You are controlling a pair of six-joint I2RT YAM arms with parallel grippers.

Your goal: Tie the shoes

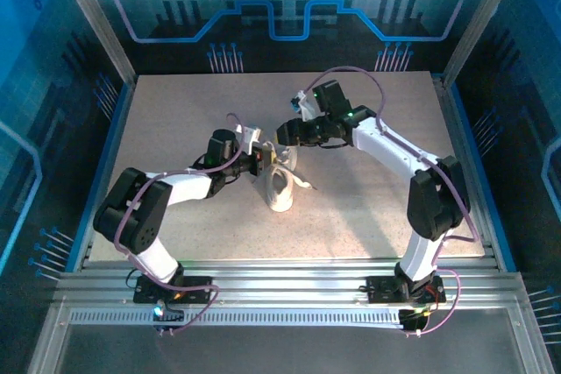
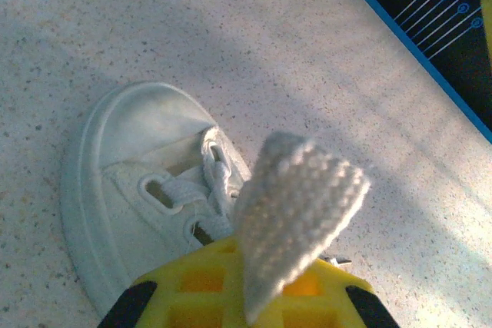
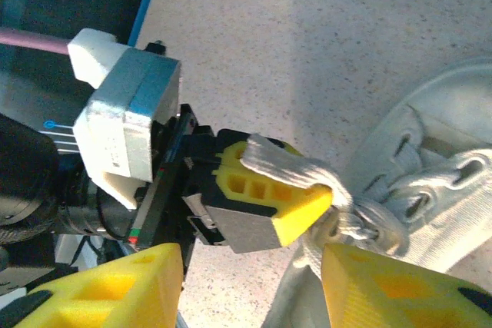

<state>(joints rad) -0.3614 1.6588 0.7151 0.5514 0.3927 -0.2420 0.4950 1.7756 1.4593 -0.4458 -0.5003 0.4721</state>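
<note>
On the speckled beige table [image 1: 175,111], near its middle — one small white sneaker [image 1: 280,192], sole down, a lace [image 1: 305,184] trailing beside it.

- The sneaker [image 1: 280,188] lies near the middle of the bench [image 1: 368,208], lengthwise from front to back.
- The left pincer [image 1: 266,164] sits at the sneaker's left side, just beside its far end.
- A lace [image 2: 296,213] runs up from the eyelets and sits between the left pincer's fingers.
- The right pincer [image 1: 285,133] hangs just behind the sneaker, behind and right of the left pincer, its fingers apart with nothing between them.
- A loose lace end [image 1: 304,185] lies on the bench to the right of the sneaker.
</note>
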